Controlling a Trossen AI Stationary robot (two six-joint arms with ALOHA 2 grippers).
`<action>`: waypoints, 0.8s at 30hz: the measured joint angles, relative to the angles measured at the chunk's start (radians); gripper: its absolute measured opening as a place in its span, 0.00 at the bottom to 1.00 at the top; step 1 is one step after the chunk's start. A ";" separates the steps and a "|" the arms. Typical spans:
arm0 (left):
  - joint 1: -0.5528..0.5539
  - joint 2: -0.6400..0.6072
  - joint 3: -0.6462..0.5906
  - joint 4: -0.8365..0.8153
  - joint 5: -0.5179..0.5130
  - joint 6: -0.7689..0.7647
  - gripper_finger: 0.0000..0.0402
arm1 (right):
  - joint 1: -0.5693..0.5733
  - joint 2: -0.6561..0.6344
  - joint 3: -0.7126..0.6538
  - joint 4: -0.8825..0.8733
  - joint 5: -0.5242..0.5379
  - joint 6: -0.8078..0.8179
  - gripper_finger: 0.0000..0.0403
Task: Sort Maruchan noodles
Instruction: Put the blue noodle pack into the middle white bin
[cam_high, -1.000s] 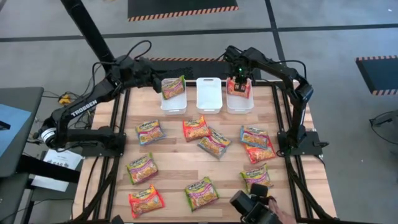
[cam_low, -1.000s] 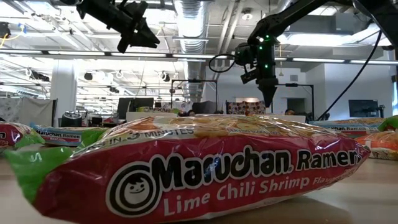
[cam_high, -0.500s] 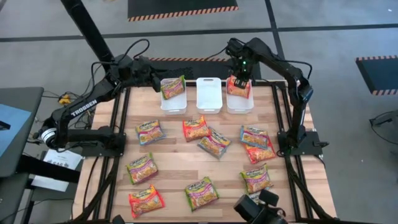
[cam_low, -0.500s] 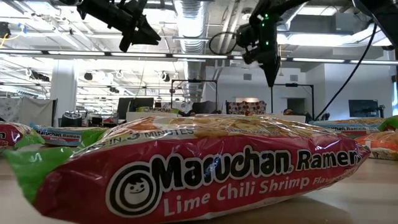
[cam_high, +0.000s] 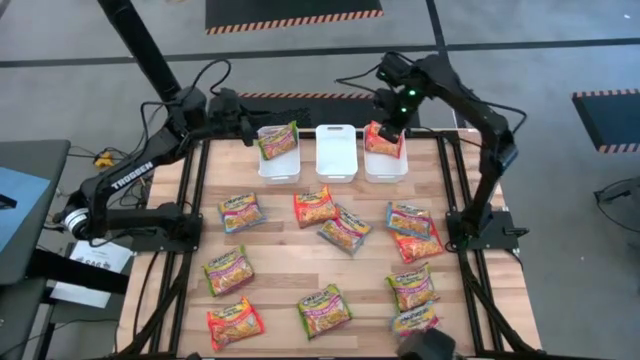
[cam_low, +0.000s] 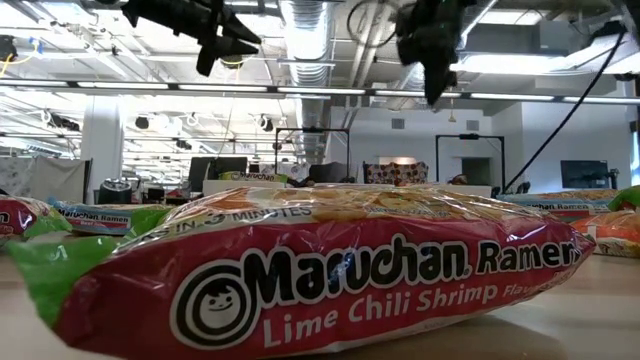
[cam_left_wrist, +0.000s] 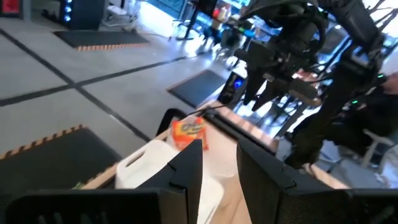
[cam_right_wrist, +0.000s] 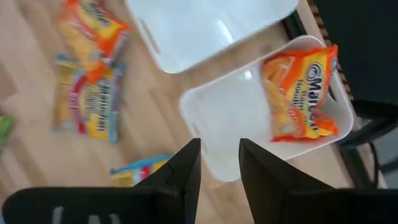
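Here, nearest the low camera, a lime chili shrimp packet (cam_low: 320, 270) lies flat on the wooden table (cam_high: 290, 265), with more Maruchan noodles (cam_high: 330, 222) scattered beyond it, short of the middle bin (cam_high: 336, 152). Left of that bin, a green-edged packet (cam_high: 278, 139) leans in its own bin; right of it, an orange packet (cam_right_wrist: 298, 93) sits in another. Above that one, the right gripper (cam_right_wrist: 217, 163) hangs parted and empty. The left gripper (cam_left_wrist: 217, 167), likewise parted and empty, hovers behind the left bin.
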 joint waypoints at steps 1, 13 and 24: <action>0.000 -0.004 0.000 0.008 0.002 -0.008 0.21 | 0.000 -0.024 -0.016 -0.001 -0.012 0.000 0.33; 0.000 -0.037 0.000 0.010 0.001 -0.029 0.21 | 0.000 -0.372 -0.493 0.080 -0.056 0.144 0.33; 0.000 -0.036 0.000 0.003 0.002 -0.029 0.21 | -0.003 -0.664 -0.864 0.203 -0.056 0.460 0.34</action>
